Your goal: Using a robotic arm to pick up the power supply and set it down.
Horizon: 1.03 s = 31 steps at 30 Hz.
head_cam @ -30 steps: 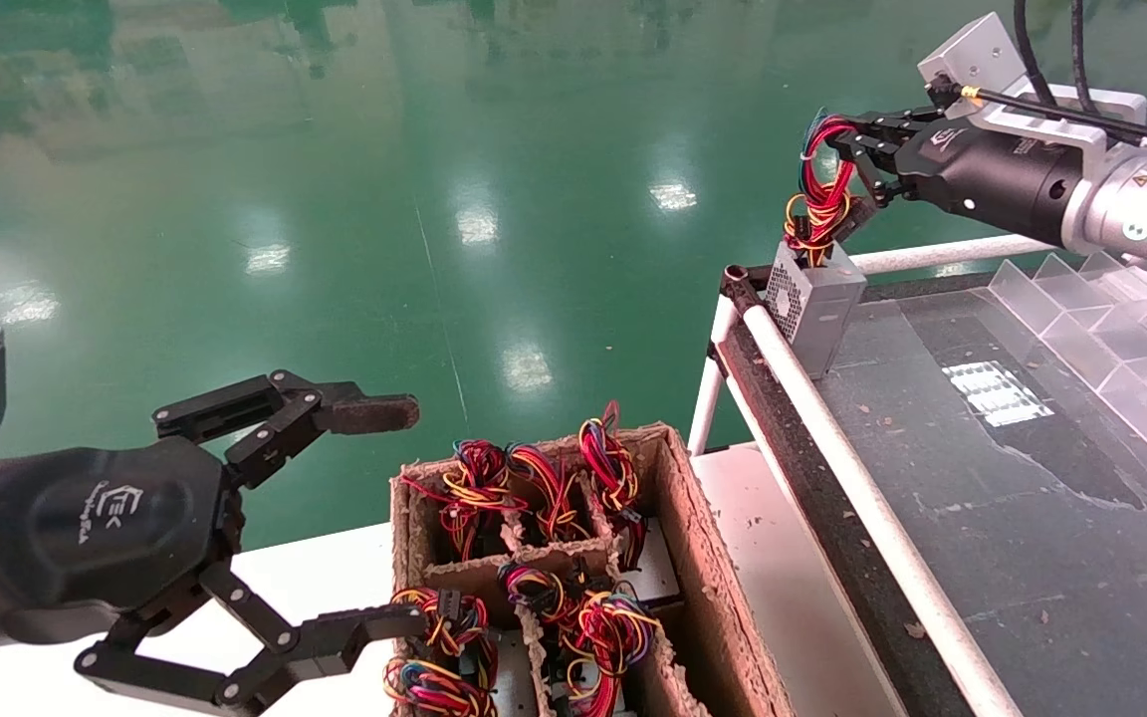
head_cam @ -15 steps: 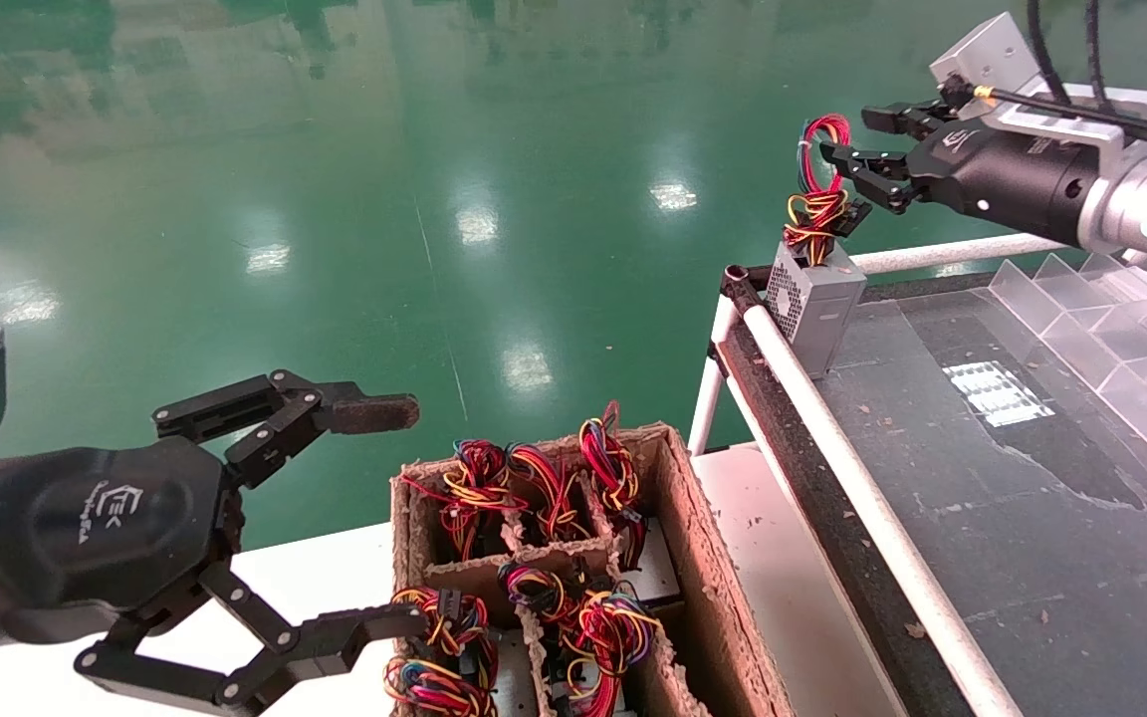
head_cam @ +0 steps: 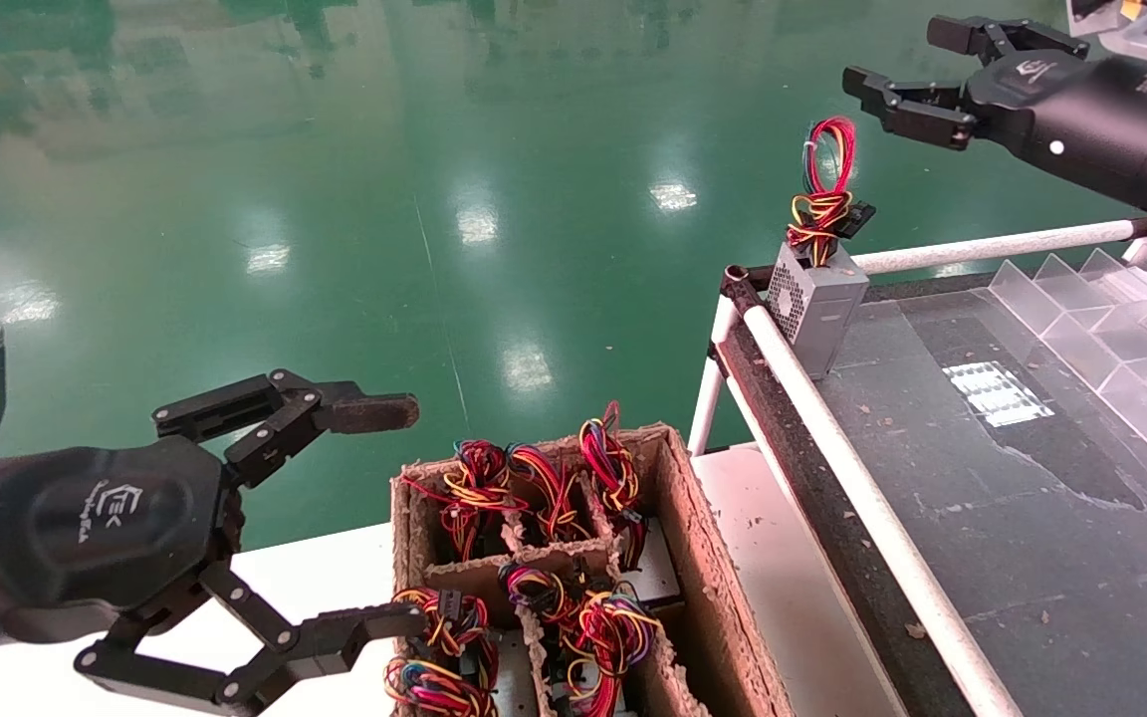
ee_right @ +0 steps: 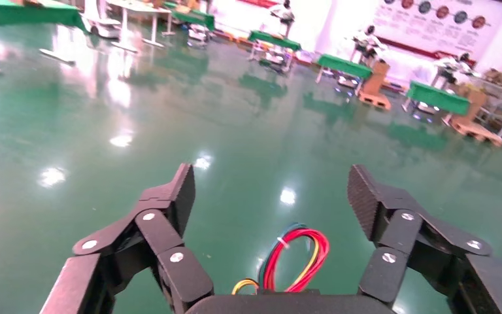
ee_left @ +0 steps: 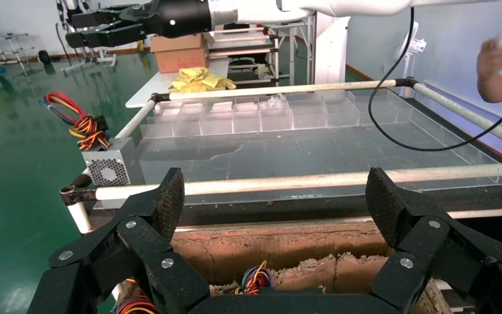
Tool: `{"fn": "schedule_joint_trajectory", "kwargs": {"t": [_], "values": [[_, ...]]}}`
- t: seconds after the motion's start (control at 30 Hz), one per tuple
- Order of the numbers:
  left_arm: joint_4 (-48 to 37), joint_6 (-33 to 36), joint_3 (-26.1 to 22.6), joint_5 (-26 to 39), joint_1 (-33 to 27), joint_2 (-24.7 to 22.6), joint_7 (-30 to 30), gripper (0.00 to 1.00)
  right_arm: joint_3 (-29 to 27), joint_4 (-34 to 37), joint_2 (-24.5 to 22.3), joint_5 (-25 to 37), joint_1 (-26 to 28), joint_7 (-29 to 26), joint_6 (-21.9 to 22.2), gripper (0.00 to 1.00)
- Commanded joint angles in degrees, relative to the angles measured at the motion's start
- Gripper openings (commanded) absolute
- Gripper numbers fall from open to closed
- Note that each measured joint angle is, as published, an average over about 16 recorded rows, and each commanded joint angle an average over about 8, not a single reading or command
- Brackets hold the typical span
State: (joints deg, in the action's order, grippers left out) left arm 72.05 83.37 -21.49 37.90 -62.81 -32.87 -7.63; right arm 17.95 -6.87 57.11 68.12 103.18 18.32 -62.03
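Observation:
The power supply (head_cam: 818, 307), a small grey metal box with a perforated fan grille, stands upright on the far left corner of the dark table. Its looped bundle of red, yellow and black wires (head_cam: 822, 194) sticks up from the top. My right gripper (head_cam: 898, 58) hangs open above and to the right of the loop, clear of it. In the right wrist view the wire loop (ee_right: 294, 258) shows below the spread fingers of that gripper (ee_right: 271, 196). My left gripper (head_cam: 400, 516) is open and empty beside the cardboard box. The left wrist view shows the power supply (ee_left: 108, 169) far off.
A brown cardboard divider box (head_cam: 698, 558) holds several more wire bundles between the arms. The dark table (head_cam: 982, 498) has a white tube rail (head_cam: 832, 453) along its edge and clear plastic dividers (head_cam: 1111, 339) at the back right. Green floor lies beyond.
My right gripper let go of the wire loop, opened, and rose up and to the right. The power supply stays standing on the table corner. The left arm has not moved.

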Motion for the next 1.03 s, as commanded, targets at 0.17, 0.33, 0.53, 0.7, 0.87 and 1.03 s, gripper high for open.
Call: {"fn": "schedule_joint_trajectory", "kwargs": {"t": [0.17,0.33,0.53,0.7,0.87,1.03], "values": [[0.00,0.00,0.00,0.00,0.00,0.00,0.00,1.00,-0.24,-7.17,-2.41,-2.87,-4.47,-3.16,-2.59,1.00],[0.00,0.00,0.00,0.00,0.00,0.00,0.00,1.00,-0.42,-13.38,-4.47,-5.31,-8.35,-5.86,-4.79,1.00],[0.00,0.00,-0.01,0.00,0.00,0.00,0.00,1.00,-0.63,-20.80,-6.92,-8.22,-12.97,-9.09,-7.41,1.00],[0.00,0.00,-0.01,0.00,0.00,0.00,0.00,1.00,-0.80,-26.96,-8.95,-10.65,-16.82,-11.77,-9.60,1.00],[0.00,0.00,-0.01,-0.01,0.00,0.00,0.01,1.00,-0.98,-33.14,-11.00,-13.07,-20.67,-14.46,-11.78,1.00],[0.00,0.00,-0.01,-0.01,0.00,0.00,0.01,1.00,-1.10,-37.50,-12.44,-14.79,-23.39,-16.36,-13.33,1.00]]}}
